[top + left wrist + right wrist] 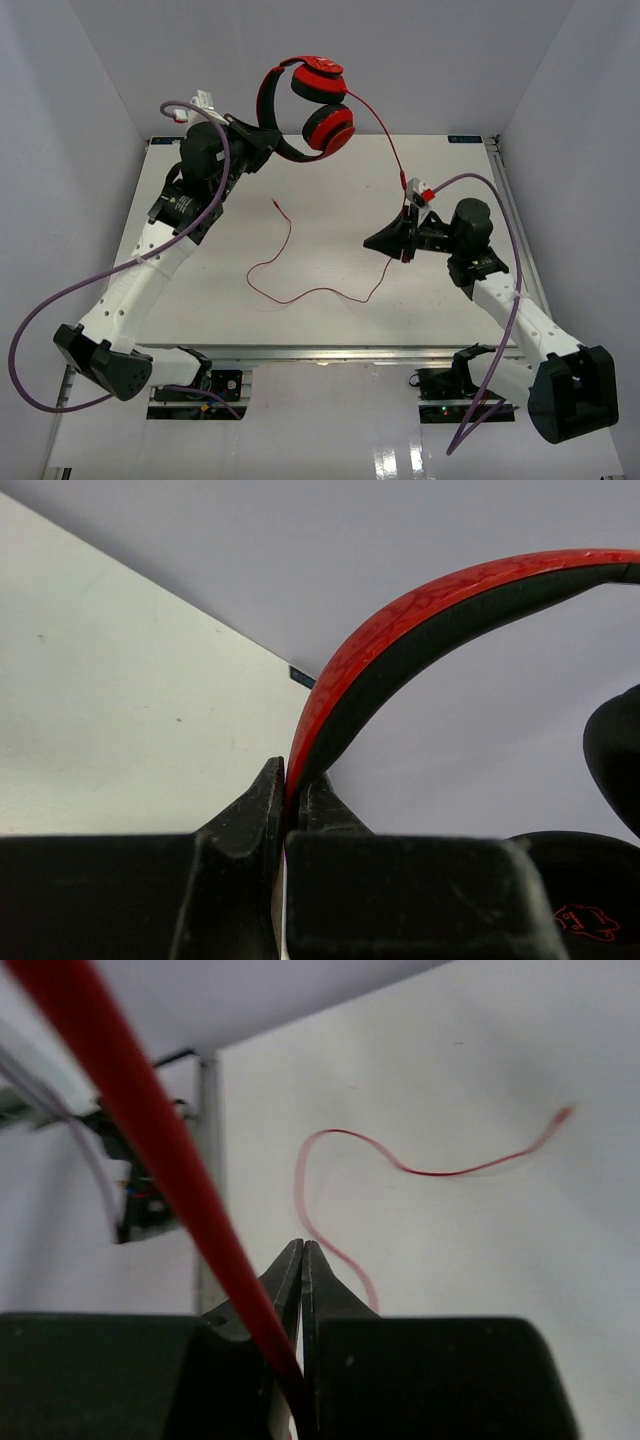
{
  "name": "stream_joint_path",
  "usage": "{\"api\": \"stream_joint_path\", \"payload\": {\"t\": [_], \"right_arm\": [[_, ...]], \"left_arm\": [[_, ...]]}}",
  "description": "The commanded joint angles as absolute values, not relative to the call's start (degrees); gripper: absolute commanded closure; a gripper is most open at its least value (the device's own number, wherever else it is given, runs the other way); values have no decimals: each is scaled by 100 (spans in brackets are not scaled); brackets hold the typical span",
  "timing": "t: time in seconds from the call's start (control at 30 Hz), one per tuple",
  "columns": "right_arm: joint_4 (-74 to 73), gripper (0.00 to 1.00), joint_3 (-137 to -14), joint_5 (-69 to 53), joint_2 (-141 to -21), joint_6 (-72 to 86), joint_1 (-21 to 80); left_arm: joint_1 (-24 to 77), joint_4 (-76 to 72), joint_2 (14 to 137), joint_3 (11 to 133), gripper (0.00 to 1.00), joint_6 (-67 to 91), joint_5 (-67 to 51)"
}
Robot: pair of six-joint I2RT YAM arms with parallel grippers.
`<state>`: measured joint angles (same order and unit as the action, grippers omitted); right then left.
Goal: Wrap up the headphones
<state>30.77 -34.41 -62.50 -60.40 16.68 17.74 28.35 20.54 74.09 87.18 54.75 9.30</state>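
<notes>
The headphones (312, 105) hung in the air over the far edge of the table (330, 180), not touching it. The left gripper (264, 140) was clenched on the red-black headband (420, 620). In the left wrist view its fingertips (268, 795) pressed on both sides of the band near one end. The band arched up and to the right from there. The two round red ear cups (325, 128) sat one above the other to the right of that grip, black padding facing inward. Part of one cup showed at the lower right of the left wrist view.

The thin red cord (385, 135) left the upper cup and ran down to the right into the right gripper (398, 240), which hung above the right half of the table. That gripper was pinched shut on the cord. In the right wrist view the strand (150, 1130) came in blurred from the upper left and ran down past the fingertips to the base of the closed fingers.

Below the right gripper the cord dropped slack to the tabletop and curved left across the middle of the table. It bent back at the left and rose toward the far side. It ended in a free plug (273, 201) lying flat on the table, well apart from both grippers. Thick purple cables (60, 300) trailed along both arms.
</notes>
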Motion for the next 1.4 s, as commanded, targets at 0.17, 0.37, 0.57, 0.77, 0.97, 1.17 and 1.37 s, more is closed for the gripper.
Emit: {"api": "stream_joint_path", "payload": {"t": [0.17,0.37,0.57,0.77,0.97,1.17,1.37], "right_arm": [[-2259,92,-5412,-1466,-5893,-3596,2534],[-1978,92,-5599,864,-5561,-5334,2804],[-1812,92,-6662,775,-5768,-5551,2913],[-2236,92,-7796,-545,-6388,-5171,3251],[-1776,92,-7910,-746,-6909,-4887,3266],[-1310,92,-7676,-404,-7210,-4860,3206],[-1081,92,-7501,-767,-7290,-4296,2480]], "left_arm": [[2672,1682,8114,8728,100,5009,2262],[2682,2037,8840,8539,100,2947,2225],[2775,1890,8750,7689,100,1459,1265],[2937,1611,8605,7094,100,953,-98],[3376,1512,8455,6880,100,461,-888],[3600,1439,8085,6594,100,175,-1481],[3621,1257,7477,6118,100,118,-1579]]}}
